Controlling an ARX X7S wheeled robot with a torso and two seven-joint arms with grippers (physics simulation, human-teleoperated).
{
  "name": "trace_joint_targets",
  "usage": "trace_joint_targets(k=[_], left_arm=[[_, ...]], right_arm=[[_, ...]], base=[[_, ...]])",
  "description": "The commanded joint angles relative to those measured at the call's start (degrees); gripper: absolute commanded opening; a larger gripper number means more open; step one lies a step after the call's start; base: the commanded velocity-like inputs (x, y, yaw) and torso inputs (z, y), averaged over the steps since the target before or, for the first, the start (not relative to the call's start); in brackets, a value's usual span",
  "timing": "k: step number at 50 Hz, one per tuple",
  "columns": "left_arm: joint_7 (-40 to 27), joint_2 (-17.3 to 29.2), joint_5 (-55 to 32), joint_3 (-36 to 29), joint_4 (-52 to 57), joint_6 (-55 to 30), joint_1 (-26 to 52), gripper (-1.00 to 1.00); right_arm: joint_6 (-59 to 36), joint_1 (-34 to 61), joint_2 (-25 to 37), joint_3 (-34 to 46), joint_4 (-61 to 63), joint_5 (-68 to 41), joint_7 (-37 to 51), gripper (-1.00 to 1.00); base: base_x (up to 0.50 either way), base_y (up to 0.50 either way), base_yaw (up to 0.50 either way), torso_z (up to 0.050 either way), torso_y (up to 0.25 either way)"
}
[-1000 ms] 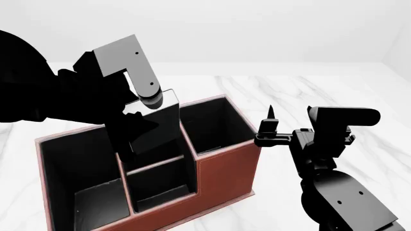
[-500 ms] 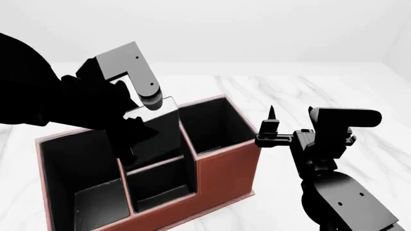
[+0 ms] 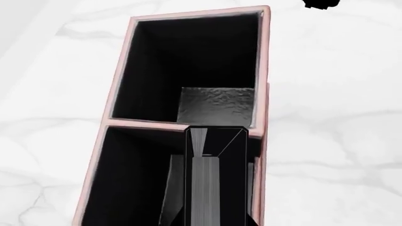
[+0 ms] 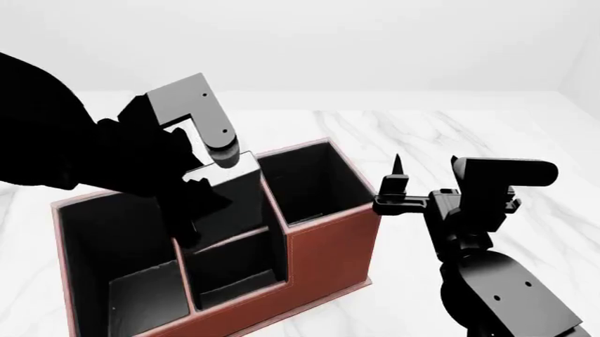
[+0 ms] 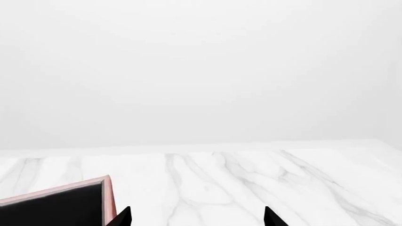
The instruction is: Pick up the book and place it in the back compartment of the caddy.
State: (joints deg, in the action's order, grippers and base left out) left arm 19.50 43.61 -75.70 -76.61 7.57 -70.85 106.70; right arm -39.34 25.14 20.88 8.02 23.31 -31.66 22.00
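Book (image 4: 227,200) is clamped by left gripper (image 4: 213,168), partly lowered into caddy (image 4: 328,253) middle back compartment; release remains. Right gripper (image 4: 394,184) open, empty.

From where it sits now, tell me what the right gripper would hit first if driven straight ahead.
Probably nothing: the right gripper points past the red-brown leather-look caddy's corner over bare white marble tabletop; depth unclear.

You have brought the left gripper (image 4: 211,175) lower over the last second, and the book (image 4: 227,203) with it: more of it now sits below the rim of the caddy (image 4: 328,242), inside a middle rear compartment, still held upright.
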Motion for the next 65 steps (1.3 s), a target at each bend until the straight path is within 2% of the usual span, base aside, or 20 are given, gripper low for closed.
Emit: trace_joint_targets(k=[1,65], left_arm=[[0.0,-0.6,1.2,0.3,-1.0,0.5,0.3,-1.00],[6.7,-3.0,6.8,-3.4,-7.0,8.2,-6.7,-1.00]], right_arm=[[0.2,0.0,0.2,0.0,-0.1,-0.2,0.1,1.00],[0.7,-0.3,1.0,-0.1,0.2,-1.2,1.1,1.00]], base=[[0.00,0.00,0.00,0.000,0.011],[0.00,0.00,0.00,0.000,0.001]])
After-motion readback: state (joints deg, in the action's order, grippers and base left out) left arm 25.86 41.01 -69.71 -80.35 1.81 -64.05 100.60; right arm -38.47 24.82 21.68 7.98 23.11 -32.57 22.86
